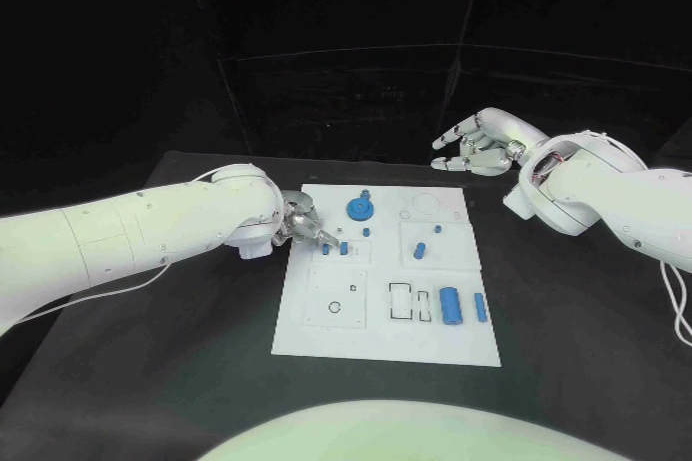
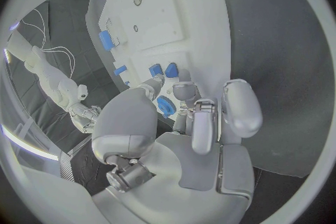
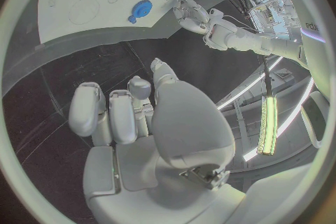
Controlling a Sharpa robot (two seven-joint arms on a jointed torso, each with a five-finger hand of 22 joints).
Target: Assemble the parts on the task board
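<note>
White rectangular task board [image 1: 378, 326] lies flat mid-table on the black table [image 1: 144, 381], long axis running away from the robot. Small blue parts on it: round blue disc part [image 1: 359, 209] near the far edge, a short blue peg [image 1: 420, 249] right of centre, two blue cylinders [image 1: 453, 306] lying side by side at the near right, next to empty rectangular outlines. Two small blue upright pieces [image 1: 336, 248] sit near the board's left edge.

Left hand [image 1: 299, 227] is over the board's left edge, at the far-left corner area. Fingers are drawn together, tips pointing toward the small blue upright pieces. In the left wrist view the fingertips [image 2: 155, 87] are just beside the blue pieces [image 2: 162, 70]; the round blue disc part lies beyond the fingers. The hand is not pinching any of them; cannot tell whether it is touching any.

Right hand [image 1: 472, 146] is raised beyond the board's far right corner, well apart from the board. Fingers are curled loosely and apart, holding nothing; the right wrist view shows the fingers [image 3: 112, 115] side by side, nothing in the palm.
</note>
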